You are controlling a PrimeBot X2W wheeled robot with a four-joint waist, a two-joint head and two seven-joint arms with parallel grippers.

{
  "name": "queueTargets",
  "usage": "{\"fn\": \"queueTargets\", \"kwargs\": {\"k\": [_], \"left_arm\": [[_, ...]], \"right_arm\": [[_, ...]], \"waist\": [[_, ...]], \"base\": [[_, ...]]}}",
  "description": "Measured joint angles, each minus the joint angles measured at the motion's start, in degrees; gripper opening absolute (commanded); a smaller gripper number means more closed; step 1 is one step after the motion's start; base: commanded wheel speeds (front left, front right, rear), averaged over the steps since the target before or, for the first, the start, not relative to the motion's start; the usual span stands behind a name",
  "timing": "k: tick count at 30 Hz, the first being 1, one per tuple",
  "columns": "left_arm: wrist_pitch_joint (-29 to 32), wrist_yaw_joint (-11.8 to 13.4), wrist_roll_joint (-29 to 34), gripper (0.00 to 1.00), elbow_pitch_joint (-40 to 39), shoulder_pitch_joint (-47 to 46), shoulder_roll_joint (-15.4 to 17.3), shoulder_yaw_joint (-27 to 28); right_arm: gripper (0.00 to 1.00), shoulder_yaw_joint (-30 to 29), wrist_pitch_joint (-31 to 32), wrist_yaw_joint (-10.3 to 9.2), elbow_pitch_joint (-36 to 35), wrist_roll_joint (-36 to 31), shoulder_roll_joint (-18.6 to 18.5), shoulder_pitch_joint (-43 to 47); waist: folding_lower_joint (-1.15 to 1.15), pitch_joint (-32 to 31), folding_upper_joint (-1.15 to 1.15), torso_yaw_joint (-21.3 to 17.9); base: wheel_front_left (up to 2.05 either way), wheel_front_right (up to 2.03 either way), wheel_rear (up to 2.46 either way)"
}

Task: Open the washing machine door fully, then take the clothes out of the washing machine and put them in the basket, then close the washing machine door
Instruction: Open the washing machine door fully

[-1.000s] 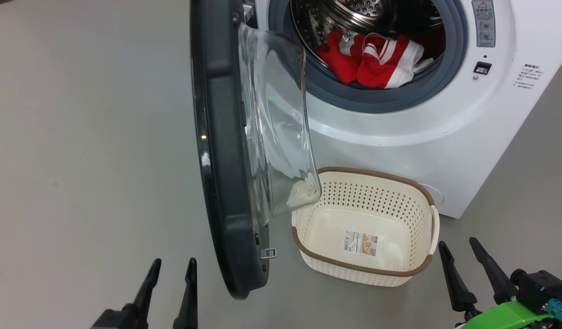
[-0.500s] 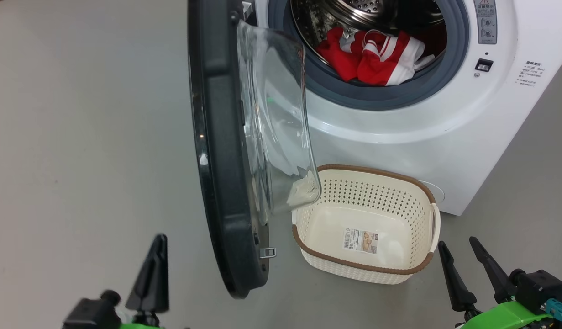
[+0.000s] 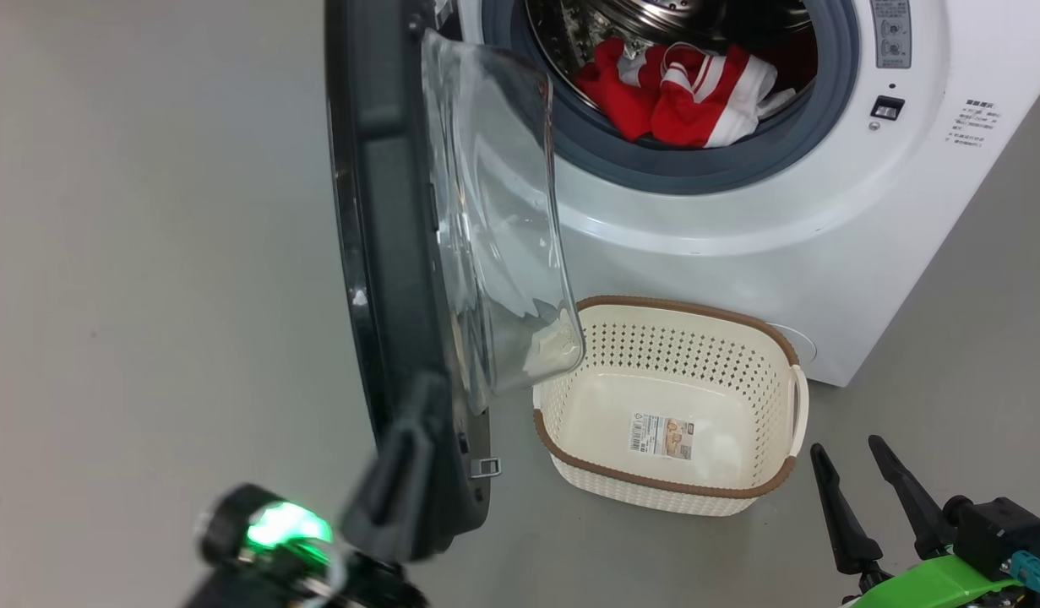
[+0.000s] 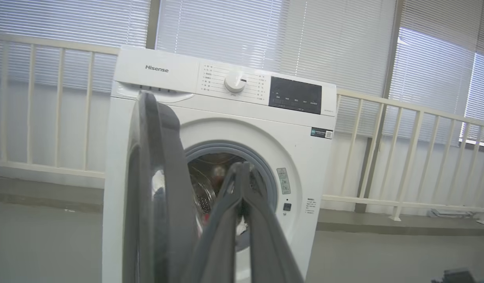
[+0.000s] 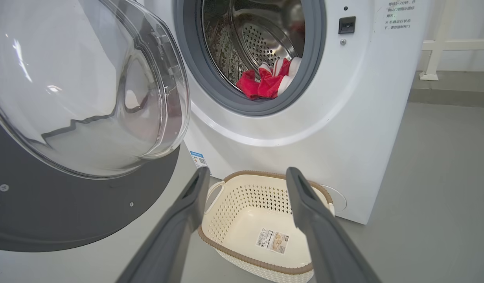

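The washing machine [image 3: 739, 253] [image 4: 226, 114] [image 5: 352, 118] stands with its door [image 3: 384, 253] [image 4: 155, 188] [image 5: 69, 212] swung out edge-on towards me, glass bowl [image 3: 494, 211] facing right. Red and white clothes [image 3: 680, 93] [image 5: 265, 80] lie in the drum. An empty basket [image 3: 655, 355] [image 5: 242, 204] sits on the floor below the opening. My left gripper [image 3: 418, 405] [image 4: 242, 167] is shut on nothing, blurred, overlapping the door's lower edge; contact cannot be told. At the lower right, my right gripper [image 3: 845, 446] [image 5: 248, 171] is open, just short of the basket.
Grey floor [image 3: 148, 295] stretches left of the door and right of the machine. A small latch [image 3: 486, 466] juts from the door's lower inner rim. A white railing [image 4: 403, 157] and window blinds stand behind the machine.
My left gripper has shut and moved up and right, from the floor area to the door's lower edge. The head camera has shifted slightly. The right gripper stays put.
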Motion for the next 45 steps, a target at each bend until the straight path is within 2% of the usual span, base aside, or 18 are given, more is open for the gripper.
{"fn": "queueTargets", "kwargs": {"k": [1, 4, 13, 23, 33, 45], "left_arm": [[0.0, -0.91, 0.88, 0.0, 1.37, 0.32, 0.01, -3.7], [0.01, -1.4, 0.82, 0.0, 5.54, 0.86, 0.05, -6.86], [0.02, -1.33, -2.02, 0.0, 14.89, 1.68, 0.3, -8.03], [0.02, -0.91, -5.69, 0.0, 20.84, 1.58, 0.3, -6.9], [0.03, -0.05, -7.71, 0.0, 21.4, 1.4, 0.11, -5.14], [0.09, 0.77, -7.66, 0.0, 20.47, 1.42, -0.11, 3.18]], "right_arm": [[1.0, 0.05, 0.0, 0.0, 0.0, 0.0, -0.02, -0.02], [1.0, 0.12, 0.0, 0.0, 0.0, 0.0, -0.02, -0.04], [1.0, 0.14, 0.01, 0.0, -0.4, -0.4, -0.02, -0.04], [1.0, 0.3, 0.01, 0.0, -0.74, -0.4, -0.01, -0.04], [1.0, 0.27, 0.01, 0.0, -1.08, -0.38, -0.12, -0.05], [1.0, 0.22, 0.0, 0.0, -1.38, -0.38, -0.14, -0.08]], "waist": [[0.0, 0.0, 0.0, -0.16], [0.0, -0.11, 0.0, -0.37], [0.0, -0.18, 0.0, -0.65], [0.0, -0.24, 0.0, -0.62], [0.0, 0.47, 0.0, -0.3], [0.0, 0.88, 0.0, 0.36]], "base": [[0.0, 0.0, 0.0], [0.0, 0.0, 0.0], [0.0, 0.0, 0.0], [0.0, 0.0, 0.0], [0.0, 0.0, 0.0], [0.0, 0.0, 0.0]]}}
